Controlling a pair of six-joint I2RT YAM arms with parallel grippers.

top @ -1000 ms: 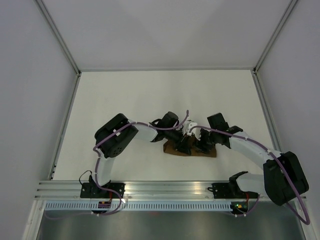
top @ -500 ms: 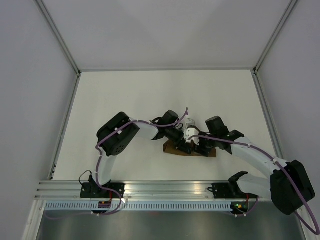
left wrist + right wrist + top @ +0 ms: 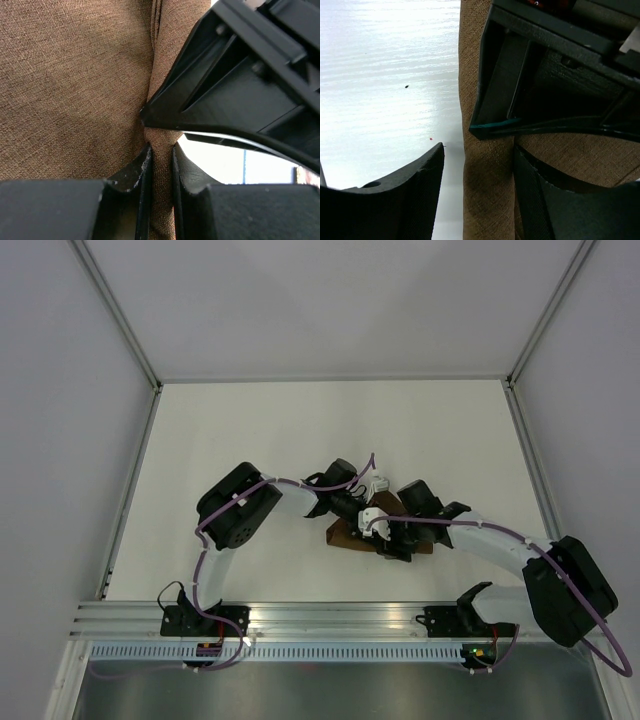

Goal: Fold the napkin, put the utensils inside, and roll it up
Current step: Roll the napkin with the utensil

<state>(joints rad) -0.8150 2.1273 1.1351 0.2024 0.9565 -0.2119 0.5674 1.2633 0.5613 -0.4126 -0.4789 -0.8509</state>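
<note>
From above, the napkin (image 3: 342, 537) is a short brown bundle on the white table (image 3: 300, 430), near the middle of its near half. Both wrists crowd over it, so only its left end, a sliver at the right and a part at the back between the wrists show. What the fingers are doing cannot be read from that view.

The wrist cameras fill this in. The left gripper (image 3: 161, 150) has its two fingers drawn close together on a raised ridge of cloth, and the fabric is squeezed into the narrow slot between them (a real pinch, not just a touch). The black finger of the other arm crosses the upper right of that picture, its tip pressing into the same crease.

In the right wrist view, the right gripper (image 3: 479, 150) has its jaws set wide apart, straddling the napkin's folded edge. A strip of bare table shows between its outer finger (image 3: 420, 175) and the cloth, so it grips nothing. The left arm's fingers sit just ahead, on top of the fabric.

In the overhead view the bundle's long axis runs left to right across the table, roughly parallel to the near edge. Its right end is tipped slightly toward the arm bases.
</note>
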